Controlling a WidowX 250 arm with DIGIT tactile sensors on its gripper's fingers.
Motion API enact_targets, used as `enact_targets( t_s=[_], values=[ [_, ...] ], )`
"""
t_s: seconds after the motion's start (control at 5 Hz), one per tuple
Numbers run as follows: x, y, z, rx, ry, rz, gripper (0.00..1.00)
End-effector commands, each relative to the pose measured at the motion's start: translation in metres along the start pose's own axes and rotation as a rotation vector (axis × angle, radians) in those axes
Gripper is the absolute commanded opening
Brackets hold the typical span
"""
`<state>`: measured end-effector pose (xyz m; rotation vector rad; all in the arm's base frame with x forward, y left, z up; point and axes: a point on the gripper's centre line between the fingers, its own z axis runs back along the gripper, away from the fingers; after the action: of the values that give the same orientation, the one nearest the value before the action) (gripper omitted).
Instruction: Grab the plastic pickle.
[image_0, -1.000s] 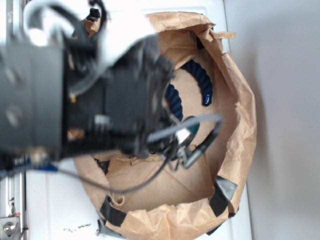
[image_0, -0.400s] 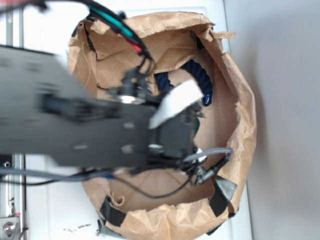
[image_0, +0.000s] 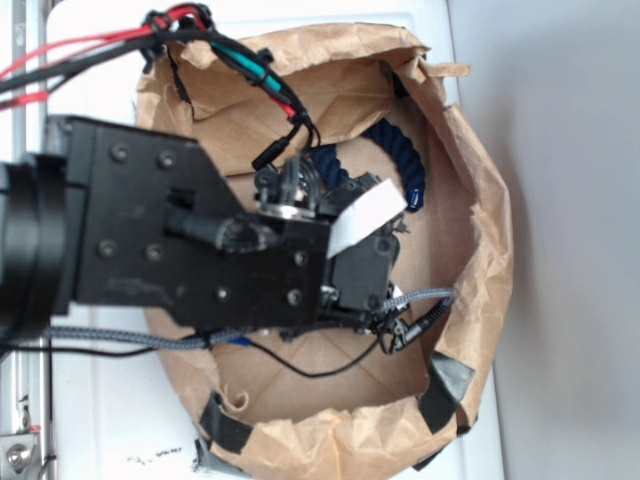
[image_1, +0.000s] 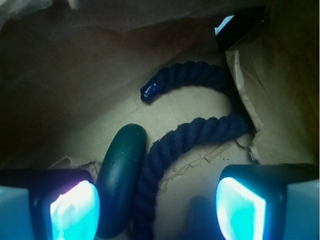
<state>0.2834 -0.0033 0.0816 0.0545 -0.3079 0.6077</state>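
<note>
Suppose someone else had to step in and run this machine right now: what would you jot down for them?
Claw: open, holding nothing, lowered inside the brown paper bin.
Plastic pickle: lying on the bin floor, just inside the finger on the left of the wrist view. The navy rope lies right beside it, also between the fingers; I cannot tell whether they touch.
Done: the claw is over the pickle.
Left: the pickle is off centre, so probably shift the claw to the left of the wrist view, so that it closes on the pickle and not the rope, then grip and lift.
</note>
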Motion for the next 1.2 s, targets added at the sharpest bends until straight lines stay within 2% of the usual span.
enact_targets(
  t_s=[0.0, 0.2, 0.6, 0.8, 1.0],
  values=[
    [0.004, 0.020, -0.007, -0.007, 0.004, 0.057, 1.00],
    [0.001, 0.020, -0.008, -0.003, 0.002, 0.049, 1.00],
    [-0.003, 0.014, 0.013, -0.005, 0.043, 0.093, 1.00],
    [-0.003, 0.001, 0.027, -0.010, 0.053, 0.106, 1.00],
    [-0.004, -0.014, 0.021, -0.012, 0.060, 0.122, 1.00]
  ],
)
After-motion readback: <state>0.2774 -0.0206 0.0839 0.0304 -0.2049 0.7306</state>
